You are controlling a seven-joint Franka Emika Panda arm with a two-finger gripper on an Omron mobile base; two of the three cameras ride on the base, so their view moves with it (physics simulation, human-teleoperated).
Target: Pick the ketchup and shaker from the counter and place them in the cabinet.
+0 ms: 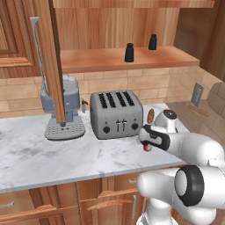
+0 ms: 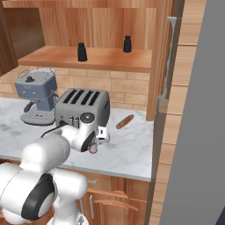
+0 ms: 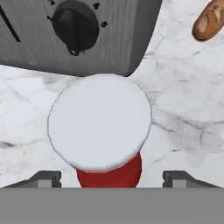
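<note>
The ketchup (image 3: 99, 120), a small red bottle with a pale cap, stands on the marble counter just in front of the toaster's right corner. My gripper (image 3: 111, 179) hangs directly over it, open, with one fingertip (image 3: 43, 179) on each side of the bottle and apart from it. In the base views, the red bottle (image 1: 147, 148) (image 2: 93, 150) peeks out under the hand. Two small black shakers (image 1: 129, 52) (image 1: 152, 42) stand on the plank shelf (image 1: 101, 59) of the wooden cabinet, whose tall door (image 1: 52, 57) is swung open.
A grey four-slot toaster (image 1: 116, 113) sits right behind the bottle, and a blue-grey coffee machine (image 1: 63, 110) stands to its left. A tan-brown oval item (image 1: 150, 115) lies right of the toaster. A wall outlet (image 1: 197, 93) is at the far right.
</note>
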